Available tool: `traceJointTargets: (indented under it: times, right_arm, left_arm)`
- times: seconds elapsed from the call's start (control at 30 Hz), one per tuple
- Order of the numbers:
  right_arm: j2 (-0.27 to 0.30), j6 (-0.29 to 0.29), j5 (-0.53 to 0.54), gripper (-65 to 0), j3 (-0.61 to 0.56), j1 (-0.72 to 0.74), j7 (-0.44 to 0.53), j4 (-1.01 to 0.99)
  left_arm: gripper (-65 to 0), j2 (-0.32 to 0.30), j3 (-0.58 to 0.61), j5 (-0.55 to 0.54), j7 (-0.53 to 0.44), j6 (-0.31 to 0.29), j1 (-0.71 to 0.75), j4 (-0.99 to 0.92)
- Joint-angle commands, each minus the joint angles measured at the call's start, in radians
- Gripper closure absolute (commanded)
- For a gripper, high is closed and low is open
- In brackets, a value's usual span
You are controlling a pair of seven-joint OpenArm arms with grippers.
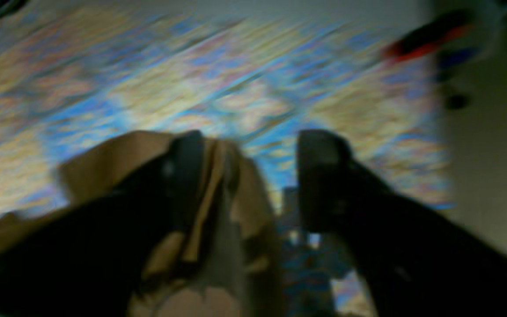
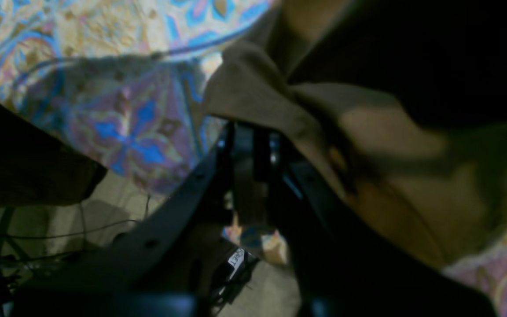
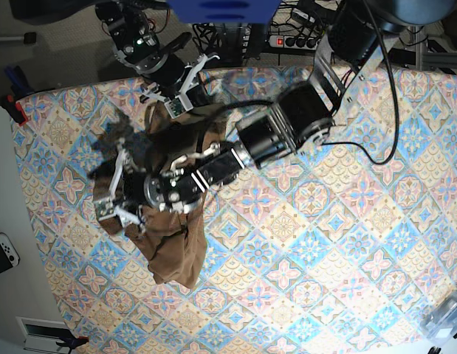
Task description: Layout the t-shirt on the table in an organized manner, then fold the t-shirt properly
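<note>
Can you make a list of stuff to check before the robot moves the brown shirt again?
1. Left gripper let go? Its fingers stand apart, and no cloth drapes over either finger: ok.
2. Right gripper holding the t-shirt? Jaws together with cloth pinched at them: ok.
3. T-shirt laid flat? It is bunched and hanging in a long crumpled strip: not ok.
4. T-shirt fully on the table? Base view shows it over the patterned cloth: ok.
5. Sleeves and neckline findable? Hidden in the folds: cannot tell.

shirt (image 3: pixel 169 243): bunched lengthwise on the table (image 3: pixel 346 243)
my left gripper (image 3: pixel 117 193): fingers spread over its left edge
my right gripper (image 3: pixel 176 99): at its top end
</note>
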Motion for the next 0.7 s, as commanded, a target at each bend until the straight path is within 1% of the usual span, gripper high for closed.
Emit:
traceJointTargets:
  times: [0.0, 0.17, 0.23, 0.3, 0.37, 0.47, 0.53, 0.57, 0.63, 0.67]
  right_arm:
    - [0.0, 0.006, 0.008, 0.0, 0.0, 0.005, 0.02, 0.016]
    - [0.0, 0.006, 0.008, 0.0, 0.005, 0.008, 0.016, 0.016]
    - [0.0, 0.006, 0.008, 0.0, 0.006, 0.008, 0.016, 0.016]
    - [0.002, 0.006, 0.008, 0.0, 0.006, 0.008, 0.016, 0.016]
    - [0.002, 0.006, 0.008, 0.0, 0.006, 0.008, 0.017, 0.016]
    - [0.002, 0.006, 0.008, 0.0, 0.008, 0.008, 0.014, 0.016]
    - [0.002, 0.006, 0.008, 0.0, 0.008, 0.008, 0.014, 0.016]
    - [0.002, 0.006, 0.008, 0.0, 0.014, 0.008, 0.014, 0.015]
    - [0.002, 0.006, 0.008, 0.0, 0.031, 0.005, 0.014, 0.015]
    - [0.002, 0.006, 0.008, 0.0, 0.031, 0.003, 0.014, 0.015]
  left_arm:
    - [-38.9, -0.001, -0.011, 0.0, -0.019, 0.01, -0.022, 0.01]
    - [-35.0, -0.001, -0.017, -0.002, -0.022, 0.01, -0.002, 0.011]
    - [-34.9, -0.001, -0.029, -0.002, -0.022, 0.01, -0.01, 0.011]
    - [-34.7, -0.001, -0.095, -0.002, -0.022, 0.01, -0.028, 0.016]
    - [-34.6, -0.022, -0.17, -0.009, -0.017, 0.01, -0.027, 0.045]
    - [-34.5, -0.071, -0.298, -0.008, -0.011, 0.01, -0.013, 0.09]
    - [-34.5, -0.085, -0.391, -0.008, 0.003, 0.015, -0.005, 0.096]
    - [-34.5, -0.09, -0.443, -0.008, 0.024, 0.03, -0.005, 0.094]
    - [-34.5, -0.091, -0.539, 0.003, 0.116, 0.067, -0.005, 0.09]
    - [-34.5, -0.091, -0.568, 0.005, 0.158, 0.073, -0.005, 0.088]
